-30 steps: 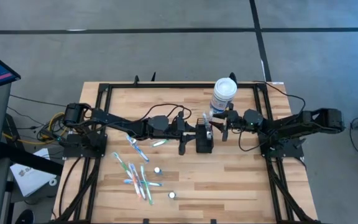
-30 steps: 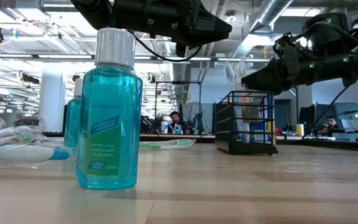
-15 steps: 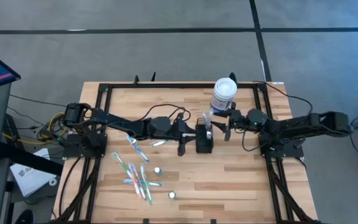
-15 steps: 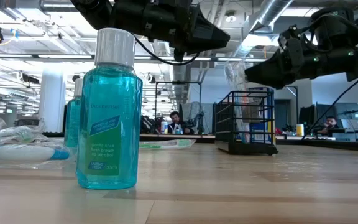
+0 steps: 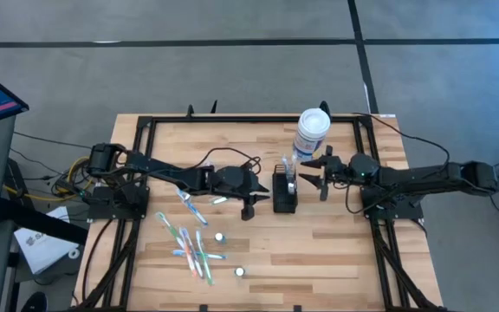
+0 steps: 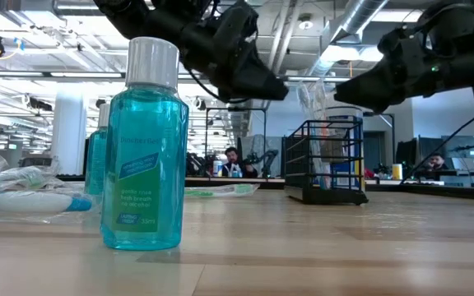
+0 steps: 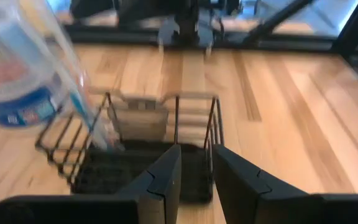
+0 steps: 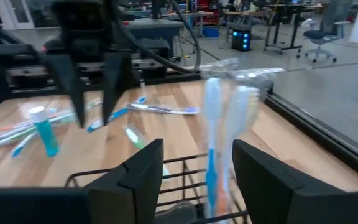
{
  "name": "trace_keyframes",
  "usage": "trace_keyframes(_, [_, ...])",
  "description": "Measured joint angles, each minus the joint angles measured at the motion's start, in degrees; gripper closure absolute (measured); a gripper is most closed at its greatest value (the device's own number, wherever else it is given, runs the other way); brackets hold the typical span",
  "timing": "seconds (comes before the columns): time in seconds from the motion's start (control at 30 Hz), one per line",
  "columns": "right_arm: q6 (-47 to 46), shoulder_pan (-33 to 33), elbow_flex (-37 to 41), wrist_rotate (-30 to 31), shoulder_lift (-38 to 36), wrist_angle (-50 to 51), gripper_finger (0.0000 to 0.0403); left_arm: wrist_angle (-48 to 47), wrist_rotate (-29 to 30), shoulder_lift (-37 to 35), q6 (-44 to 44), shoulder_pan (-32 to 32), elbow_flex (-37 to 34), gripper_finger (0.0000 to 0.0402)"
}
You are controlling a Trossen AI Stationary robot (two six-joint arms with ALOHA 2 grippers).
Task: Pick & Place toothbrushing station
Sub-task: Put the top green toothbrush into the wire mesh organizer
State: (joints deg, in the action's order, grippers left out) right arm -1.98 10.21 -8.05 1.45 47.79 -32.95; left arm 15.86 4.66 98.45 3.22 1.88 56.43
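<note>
Now the right gripper (image 5: 313,172) has its flat dark fingers spread wide and holds nothing, just beside the toothbrushing station (image 5: 284,191). On the other side the left gripper (image 5: 253,204) shows only a narrow gap, also with nothing in it. The station, a black wire caddy, stands upright between them on the wooden table (image 5: 319,251), near the white canister (image 5: 311,133).

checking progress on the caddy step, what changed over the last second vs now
The right gripper drew back from the black wire toothbrush caddy, toward the table's right edge, jaws open and empty. The left gripper backed off slightly to the left, holding nothing. The caddy, the white canister with blue label, the wrapped toothbrushes and the small mouthwash bottles stayed put.
</note>
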Motion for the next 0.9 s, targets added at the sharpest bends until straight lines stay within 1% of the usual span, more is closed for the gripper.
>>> trace_keyframes(0.07, [0.0,-1.0,0.0,0.0,-1.2,1.0,0.0223,-2.9,0.0,-1.5,0.0,-0.3,0.0,0.0314])
trace_keyframes(0.17, [0.0,-2.7,0.0,0.0,-2.2,1.4,0.0224,-9.7,0.3,-4.7,0.0,-0.4,0.0,0.0314])
trace_keyframes(0.27, [0.0,-4.4,0.0,0.0,-2.2,1.5,0.0227,-14.1,2.8,-7.1,0.1,-0.3,0.1,0.0314])
trace_keyframes(0.4, [0.2,-6.0,-1.6,0.0,-2.1,3.3,0.0230,-19.1,5.4,-8.2,0.0,-0.4,0.0,0.0314])
trace_keyframes(0.53, [0.0,-7.8,-3.8,0.0,-2.1,6.3,0.0234,-22.5,7.5,-8.1,0.2,-1.1,0.0,0.0314])
trace_keyframes(0.83, [0.5,-9.9,-4.8,0.1,-2.1,7.3,0.0248,-27.9,7.5,-8.0,0.4,-3.7,0.0,0.0314])
trace_keyframes(0.9, [0.5,-9.9,-4.8,0.1,-2.1,7.3,0.0252,-27.7,7.5,-8.0,0.4,-4.3,-0.9,0.0314])
